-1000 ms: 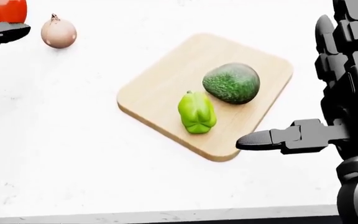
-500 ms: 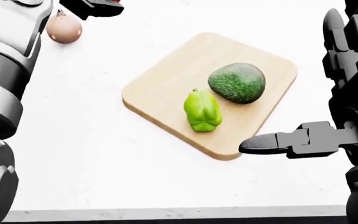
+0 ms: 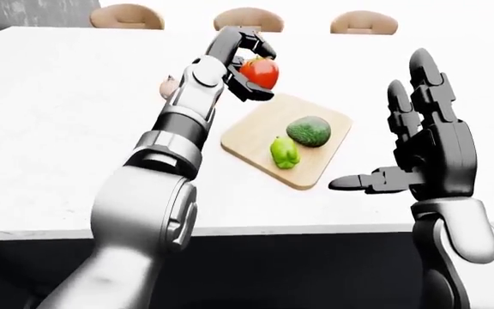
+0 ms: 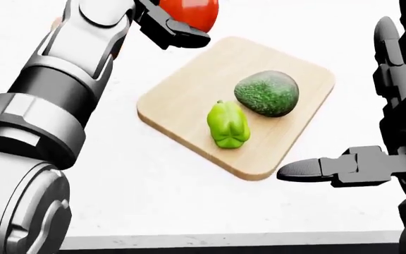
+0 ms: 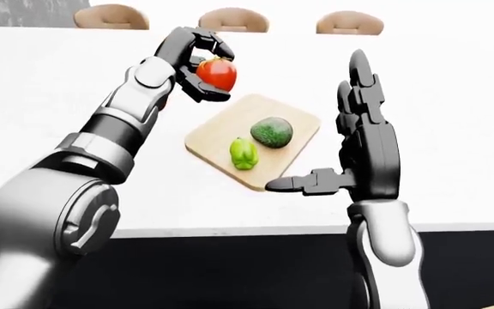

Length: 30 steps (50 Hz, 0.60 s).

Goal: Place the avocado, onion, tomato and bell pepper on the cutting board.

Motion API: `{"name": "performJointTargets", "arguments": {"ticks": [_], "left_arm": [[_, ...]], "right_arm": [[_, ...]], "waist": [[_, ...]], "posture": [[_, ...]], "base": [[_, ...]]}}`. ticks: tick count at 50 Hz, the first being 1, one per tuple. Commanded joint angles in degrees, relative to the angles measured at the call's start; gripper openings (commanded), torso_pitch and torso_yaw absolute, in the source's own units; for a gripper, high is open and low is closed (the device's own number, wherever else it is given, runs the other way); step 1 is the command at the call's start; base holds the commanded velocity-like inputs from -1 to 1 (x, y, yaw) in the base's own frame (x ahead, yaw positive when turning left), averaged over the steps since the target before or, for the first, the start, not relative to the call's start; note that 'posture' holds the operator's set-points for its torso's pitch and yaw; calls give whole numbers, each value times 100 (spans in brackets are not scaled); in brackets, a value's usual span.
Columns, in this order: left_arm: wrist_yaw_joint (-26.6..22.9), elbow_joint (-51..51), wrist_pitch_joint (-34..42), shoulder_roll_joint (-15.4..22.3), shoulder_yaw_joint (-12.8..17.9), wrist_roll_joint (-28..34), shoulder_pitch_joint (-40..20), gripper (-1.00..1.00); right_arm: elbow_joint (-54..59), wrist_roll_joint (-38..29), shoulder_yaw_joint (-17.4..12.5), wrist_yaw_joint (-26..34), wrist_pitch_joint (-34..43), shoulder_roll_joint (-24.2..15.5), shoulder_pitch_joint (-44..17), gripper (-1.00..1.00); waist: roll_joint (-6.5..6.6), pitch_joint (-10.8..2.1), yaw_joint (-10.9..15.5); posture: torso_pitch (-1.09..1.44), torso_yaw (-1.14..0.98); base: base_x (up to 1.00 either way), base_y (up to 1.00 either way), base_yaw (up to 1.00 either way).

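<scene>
Taking the wooden cutting board (image 4: 189,90) as the landmark: left of it in the left-eye view, the onion (image 3: 169,86) peeks out from behind the left forearm, resting on the white table (image 3: 58,116). The left hand (image 3: 245,59) hangs above the board's upper-left corner, its fingers closed round the red tomato (image 3: 261,73), which is held off the surface. On the board lie the green bell pepper (image 4: 227,126) and, just to its upper right and about touching it, the dark avocado (image 4: 266,93). Right of the board, the right hand (image 3: 425,151) is raised, fingers held close together and thumb pointing toward the board's lower corner, holding nothing
</scene>
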Motion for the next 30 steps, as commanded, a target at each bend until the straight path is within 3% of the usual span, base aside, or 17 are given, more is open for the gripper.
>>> {"name": "performJointTargets", "arguments": {"ticks": [1,21,30], "left_arm": [[59,-280,-189,80,-9,15,-283,-66],[-141,-193,-55,-57,110,22,-272,-65],[-233,-173,84,-7,169,15,-601,-70]], "right_arm": [[-127,-17,-23,-15,-197,-31,-95,100],[-203,-44,-31,8,-203,6,3,100],[-209,-41,-50,22,-186,1,-2,100]], "waist": [[-21,-164,6],[-42,-170,22],[-48,-149,21]], "posture": [[0,0],[0,0],[0,0]], "base": [[0,0,0],[0,0,0],[0,0,0]]}}
